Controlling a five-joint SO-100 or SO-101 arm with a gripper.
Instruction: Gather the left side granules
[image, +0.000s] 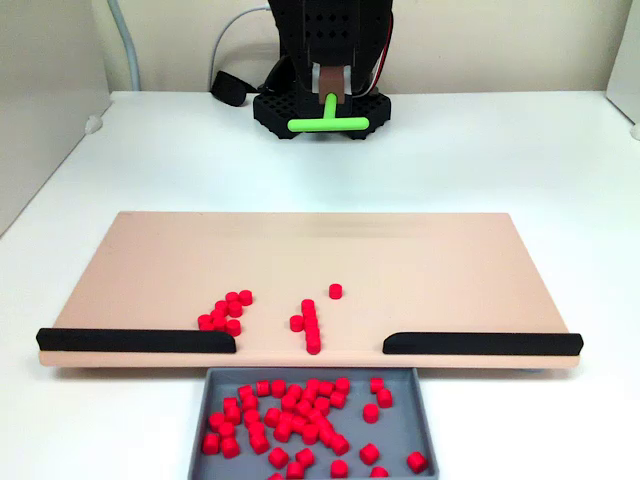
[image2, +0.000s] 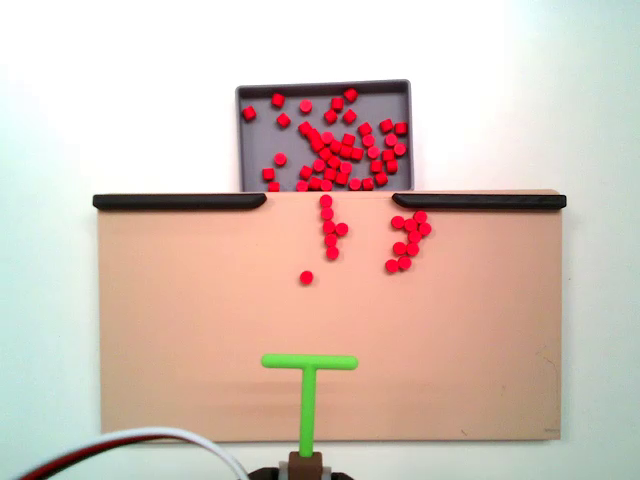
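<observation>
We look at the granules (image: 224, 311) first. In a fixed view, going left to right, a small bunch sits on the tan board (image: 150, 260) just above the left black rail (image: 135, 340). Next comes a short line of granules (image: 309, 327) near the gap between the rails, then one lone granule (image: 335, 291). Below the gap, the grey tray (image: 199, 420) holds many more.

We think these bits are light, hard and smooth. They will likely roll and scatter if we push fast. They look too tiny to pinch one by one, so we think it is best to sweep them from behind with the green T-stick (image: 327, 120).

The claw (image2: 307, 462) is pressed together on the stick's handle. The stick's bar is well apart from all the granules.
</observation>
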